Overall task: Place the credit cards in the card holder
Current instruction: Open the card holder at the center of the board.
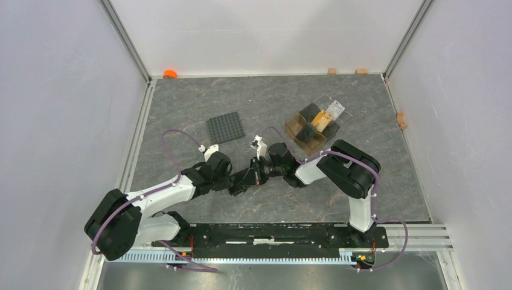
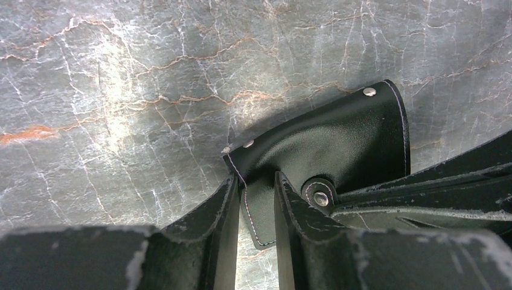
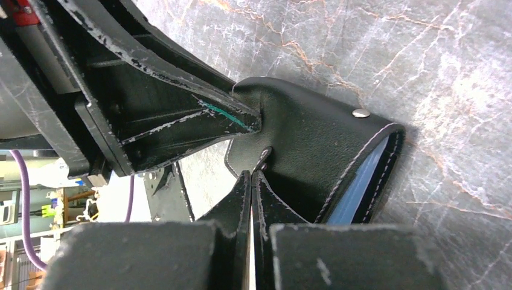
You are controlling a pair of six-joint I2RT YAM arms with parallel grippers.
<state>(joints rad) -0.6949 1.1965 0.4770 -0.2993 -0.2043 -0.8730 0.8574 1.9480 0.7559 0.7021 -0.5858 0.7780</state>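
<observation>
Prying the card holder (image 2: pixel 338 139) open: left gripper (image 2: pixel 256 223) and right gripper (image 3: pixel 252 196) both clenched on it, so spread slowly, evenly, no slipping.

Left hand (image 2: pixel 255 181) grips the black card holder (image 2: pixel 338 133) by its stitched edge.

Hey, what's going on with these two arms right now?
Both arms meet mid-table on the black card holder. The left tool pinches one edge of it, and the right tool is clamped on it near a snap, with the pale blue inside just showing. The credit cards sit at the back right by the brown box, with neither tool near them.
</observation>
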